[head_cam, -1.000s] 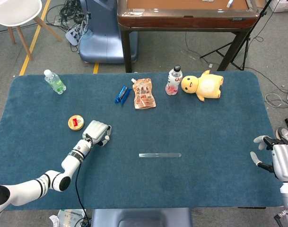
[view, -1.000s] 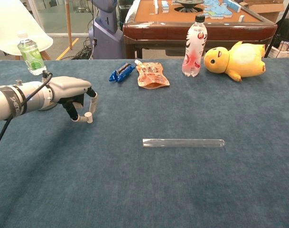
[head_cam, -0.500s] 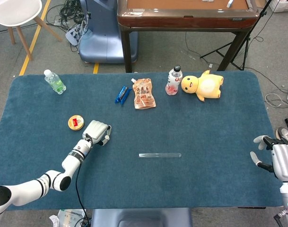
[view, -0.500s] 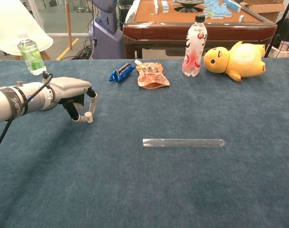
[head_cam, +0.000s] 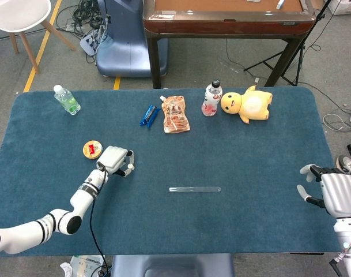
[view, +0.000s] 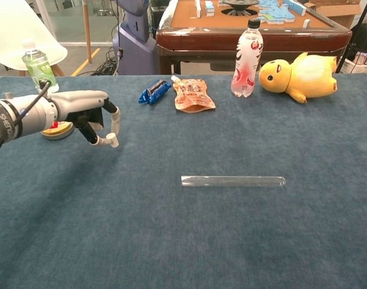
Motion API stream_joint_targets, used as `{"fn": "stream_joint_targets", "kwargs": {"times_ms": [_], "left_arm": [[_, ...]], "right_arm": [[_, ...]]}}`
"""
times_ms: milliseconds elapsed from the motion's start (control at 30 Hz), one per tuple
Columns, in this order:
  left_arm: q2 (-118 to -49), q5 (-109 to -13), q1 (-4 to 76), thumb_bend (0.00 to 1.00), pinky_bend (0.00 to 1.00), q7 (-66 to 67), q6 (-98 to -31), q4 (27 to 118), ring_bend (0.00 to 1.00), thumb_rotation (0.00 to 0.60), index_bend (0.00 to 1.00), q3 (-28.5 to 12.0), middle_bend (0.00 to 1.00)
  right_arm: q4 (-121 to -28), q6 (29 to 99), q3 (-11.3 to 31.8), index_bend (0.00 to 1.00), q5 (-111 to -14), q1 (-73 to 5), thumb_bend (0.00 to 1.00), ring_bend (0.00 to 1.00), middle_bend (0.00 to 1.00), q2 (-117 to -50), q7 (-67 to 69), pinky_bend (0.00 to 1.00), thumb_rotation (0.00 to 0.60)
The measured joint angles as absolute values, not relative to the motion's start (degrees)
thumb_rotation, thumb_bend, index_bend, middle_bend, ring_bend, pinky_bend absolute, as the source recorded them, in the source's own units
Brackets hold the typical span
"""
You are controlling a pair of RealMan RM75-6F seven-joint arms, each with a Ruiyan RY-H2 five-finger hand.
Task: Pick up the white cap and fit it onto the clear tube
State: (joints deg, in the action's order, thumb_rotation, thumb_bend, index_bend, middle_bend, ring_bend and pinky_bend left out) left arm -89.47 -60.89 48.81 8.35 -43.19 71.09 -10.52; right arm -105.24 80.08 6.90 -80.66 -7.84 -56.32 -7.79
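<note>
Left hand (view: 90, 117) lifted off the cloth since a second ago, white cap (view: 112, 142) pinched at its fingertips, probably clear of the table. Clear tube (view: 233, 180) lay untouched mid-table. Right hand (head_cam: 331, 193) moving in over the table, fingers apart.

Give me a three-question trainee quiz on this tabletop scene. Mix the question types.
1. True or false: the left hand pinches the white cap.
2. The clear tube is: A) lying flat on the cloth, B) standing upright, C) held by the right hand.
3. Which object stands beside the yellow plush toy?

Key: 1. True. 2. A. 3. The pink-labelled bottle.
</note>
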Motion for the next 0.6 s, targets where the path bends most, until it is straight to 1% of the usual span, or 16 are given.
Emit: {"fn": "stream_joint_targets", "kwargs": {"times_ms": [67, 167, 267, 333, 400, 500, 600], "left_arm": [[-87.8, -61.2, 48.0, 0.32, 1.0, 7.5, -44.0, 73.5, 1.0, 0.6, 0.53, -10.7, 1.0], [-85.3, -61.8, 46.7, 0.32, 1.0, 6.7, -45.5, 77.2, 1.0, 0.6, 0.53, -10.7, 1.0], [-82.9, -62.6, 45.4, 0.32, 1.0, 6.2, -47.1, 80.8, 1.0, 0.6, 0.53, -10.5, 1.0], [-81.5, -63.1, 44.6, 0.32, 1.0, 6.0, -48.1, 82.9, 1.0, 0.6, 0.53, -10.3, 1.0], [-80.0, -63.5, 43.7, 0.32, 1.0, 5.9, -49.1, 85.2, 1.0, 0.6, 0.53, -10.0, 1.0], [-78.0, -64.0, 42.6, 0.32, 1.0, 5.7, -50.3, 88.1, 1.0, 0.6, 0.53, -9.7, 1.0], [-76.3, -64.5, 41.6, 0.32, 1.0, 5.8, -51.5, 90.6, 1.0, 0.6, 0.53, -9.3, 1.0]], "right_arm": [[-105.6, 78.5, 7.0, 0.43, -80.7, -9.0, 0.28, 0.53, 0.58, -56.5, -8.6, 0.51, 0.6], [-106.1, 75.7, 7.2, 0.43, -80.8, -11.2, 0.28, 0.58, 0.63, -57.2, -10.1, 0.61, 0.6], [-106.3, 72.6, 7.6, 0.43, -80.5, -13.6, 0.28, 0.65, 0.68, -58.4, -11.5, 0.74, 0.6], [-106.3, 69.9, 7.8, 0.43, -79.9, -15.5, 0.26, 0.72, 0.74, -59.4, -12.3, 0.83, 0.6], [-106.0, 66.8, 8.1, 0.44, -78.9, -17.7, 0.24, 0.78, 0.79, -60.9, -13.3, 0.89, 0.6], [-105.3, 62.1, 8.5, 0.46, -76.8, -21.3, 0.23, 0.85, 0.86, -63.8, -15.3, 0.95, 0.6], [-104.3, 57.6, 8.9, 0.47, -73.8, -25.3, 0.23, 0.9, 0.89, -67.3, -18.5, 0.99, 0.6]]}}
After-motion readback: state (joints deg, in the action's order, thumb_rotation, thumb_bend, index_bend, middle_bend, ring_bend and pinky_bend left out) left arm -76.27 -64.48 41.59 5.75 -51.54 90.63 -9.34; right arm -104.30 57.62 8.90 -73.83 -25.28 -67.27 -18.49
